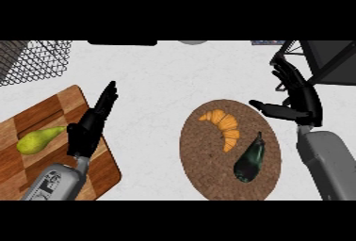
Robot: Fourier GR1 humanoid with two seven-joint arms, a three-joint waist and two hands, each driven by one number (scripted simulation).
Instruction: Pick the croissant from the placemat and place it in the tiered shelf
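the eggplant (250, 157) lies nearest on the round placemat (201, 174), just beside the croissant (224, 126), so the grasp should probably come from the croissant's far side to avoid nudging it. the right hand (300, 101), fingers spread and empty, hovers by the mat's far right edge. the left hand (90, 124) rests open over the cutting board (42, 110) near a pear (38, 139). beyond stands the shelf (327, 61); a wire basket (35, 59) sits far left.

Single head view, steeply down — counter (160, 80) near, forearms entering from lower edge
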